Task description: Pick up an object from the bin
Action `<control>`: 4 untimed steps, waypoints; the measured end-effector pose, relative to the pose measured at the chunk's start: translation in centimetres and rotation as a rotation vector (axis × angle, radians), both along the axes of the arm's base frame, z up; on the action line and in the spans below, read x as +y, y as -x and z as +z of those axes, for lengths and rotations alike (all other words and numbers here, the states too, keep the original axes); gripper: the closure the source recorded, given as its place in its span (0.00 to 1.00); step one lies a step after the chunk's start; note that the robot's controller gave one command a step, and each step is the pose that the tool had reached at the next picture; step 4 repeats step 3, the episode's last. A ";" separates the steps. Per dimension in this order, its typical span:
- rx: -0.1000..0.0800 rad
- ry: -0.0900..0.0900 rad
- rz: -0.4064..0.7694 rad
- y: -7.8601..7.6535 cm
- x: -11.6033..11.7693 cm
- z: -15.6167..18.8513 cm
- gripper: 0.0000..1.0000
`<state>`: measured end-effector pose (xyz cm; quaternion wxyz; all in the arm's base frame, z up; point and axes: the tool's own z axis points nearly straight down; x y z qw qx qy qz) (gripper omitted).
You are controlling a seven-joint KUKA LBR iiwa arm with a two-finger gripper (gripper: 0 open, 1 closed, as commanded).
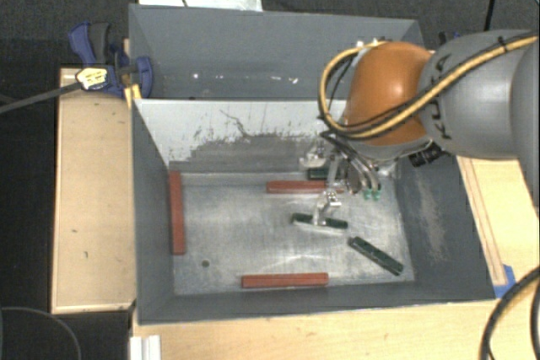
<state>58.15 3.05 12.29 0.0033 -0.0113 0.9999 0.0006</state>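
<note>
My gripper [329,205] hangs low in the right half of the bin, under the orange wrist cover. Its fingers are around a short dark green bar [321,222], holding it just off the bin floor. A red-brown bar [291,187] lies just left of the gripper, its right end hidden behind it. A second dark green bar [376,255] lies slanted to the lower right of the gripper.
A red-brown bar [177,212] lies lengthwise along the left wall. Another red-brown bar [284,281] lies along the front wall. The arm and its cables cover the bin's right rear corner.
</note>
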 end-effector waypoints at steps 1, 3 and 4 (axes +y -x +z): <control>0.004 0.000 -0.123 1.0 -1.0 -4.5 1.00; 0.004 0.001 -0.055 1.9 -1.7 9.0 1.00; 0.004 0.001 -0.055 1.9 -1.7 9.0 1.00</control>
